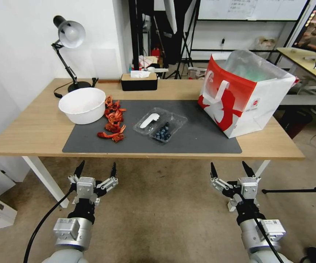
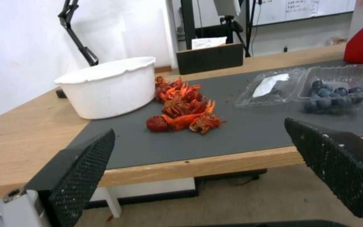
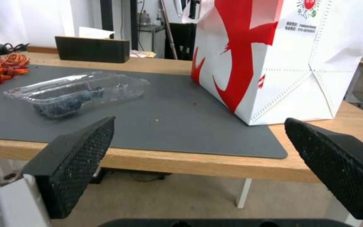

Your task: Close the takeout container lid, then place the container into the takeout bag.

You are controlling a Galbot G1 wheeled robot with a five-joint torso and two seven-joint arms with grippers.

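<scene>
While the takeout container (image 1: 160, 126) lies splayed on the counter (image 1: 41, 128) mat, left of the takeout bag (image 1: 246, 95), both end effectors (left (image 1: 96, 171), right (image 1: 231, 170)) are held spread below the edge. The thin lid (image 1: 149, 121) could be buckled by hard pressure, and berries spilled.

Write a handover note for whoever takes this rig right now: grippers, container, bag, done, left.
Left gripper: jaws open, empty, held below the front edge of the wooden table, on the left.
Right gripper: jaws open, empty, below the front edge on the right.
Small clear plastic clamshell takeout container: lies open on the dark grey mat, blueberries in the right-hand half; the lid half with the white sticker lies flat beside it.
Large red-and-white takeout bag: upright at the mat's right end, mouth open, clear of the container.
Done: nothing.
Left: close the lid, put the container in the bag.
</scene>
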